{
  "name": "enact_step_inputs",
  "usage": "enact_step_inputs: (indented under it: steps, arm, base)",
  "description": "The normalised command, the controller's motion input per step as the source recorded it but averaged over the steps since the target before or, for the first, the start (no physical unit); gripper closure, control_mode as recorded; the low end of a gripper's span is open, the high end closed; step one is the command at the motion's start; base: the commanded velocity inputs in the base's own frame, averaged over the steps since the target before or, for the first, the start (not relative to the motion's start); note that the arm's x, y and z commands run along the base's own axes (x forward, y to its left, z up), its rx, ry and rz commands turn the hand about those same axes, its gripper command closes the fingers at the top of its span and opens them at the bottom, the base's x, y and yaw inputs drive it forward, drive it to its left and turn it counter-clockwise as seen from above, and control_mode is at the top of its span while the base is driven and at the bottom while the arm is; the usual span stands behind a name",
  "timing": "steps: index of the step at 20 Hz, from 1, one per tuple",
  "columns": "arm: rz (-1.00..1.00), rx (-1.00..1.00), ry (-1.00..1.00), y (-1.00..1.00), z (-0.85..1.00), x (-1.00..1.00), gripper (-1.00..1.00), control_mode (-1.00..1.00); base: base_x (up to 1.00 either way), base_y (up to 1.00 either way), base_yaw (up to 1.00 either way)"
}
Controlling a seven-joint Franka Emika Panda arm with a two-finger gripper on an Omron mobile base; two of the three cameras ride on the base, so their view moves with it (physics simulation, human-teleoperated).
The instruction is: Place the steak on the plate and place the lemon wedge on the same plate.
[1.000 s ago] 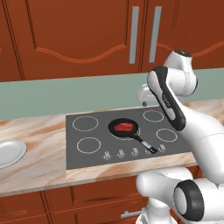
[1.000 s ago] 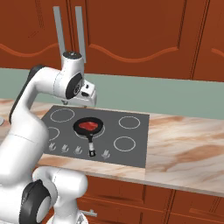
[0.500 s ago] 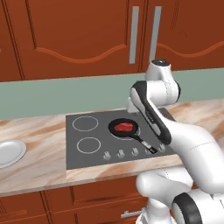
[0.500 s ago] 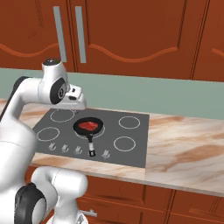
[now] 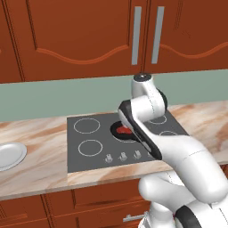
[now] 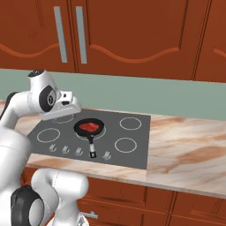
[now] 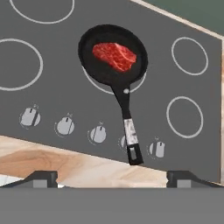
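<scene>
The steak [image 7: 114,56] lies in a black pan [image 7: 113,54] on the stove, mid-tabletop; the plate [image 5: 10,156] sits at the tabletop's left end. Jaws spread wide, empty. A flat slab may slip a shallow pinch, or the pan could skid.

The arm [image 5: 147,129] hides part of the steak [image 5: 123,130] and its frying pan [image 5: 116,130], and the left edge crops the plate [image 5: 10,155].

My arm [image 5: 178,151] is glossy white, built of rounded, bulging segments with dark grey bands at the joints. A dark cap tops its uppermost joint. At six o'clock my fingertips [image 7: 41,177] look small, dark and blocky.
</scene>
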Motion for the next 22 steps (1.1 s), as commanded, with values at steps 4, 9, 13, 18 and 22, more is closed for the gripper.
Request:
enact_step_inputs:
  steps: [4,9,13,18,22]
  arm:
    - [0.2,0.0,0.0,-0.02,-0.2,0.22,-1.0,-1.0]
    - [0.21,0.0,0.04,-0.09,-0.19,0.26,-1.0,-1.0]
    - [0.14,0.0,0.13,0.0,-0.24,0.4,-1.0,-1.0]
    - [0.11,0.03,0.14,-0.01,-0.25,0.45,-1.0,-1.0]
    - [0.05,0.02,0.13,0.02,-0.24,0.49,-1.0,-1.0]
  base:
    - [0.0,0.0,0.0]
    - [0.0,0.0,0.0]
    - [0.0,0.0,0.0]
    - [0.0,0.0,0.0]
    - [0.0,0.0,0.0]
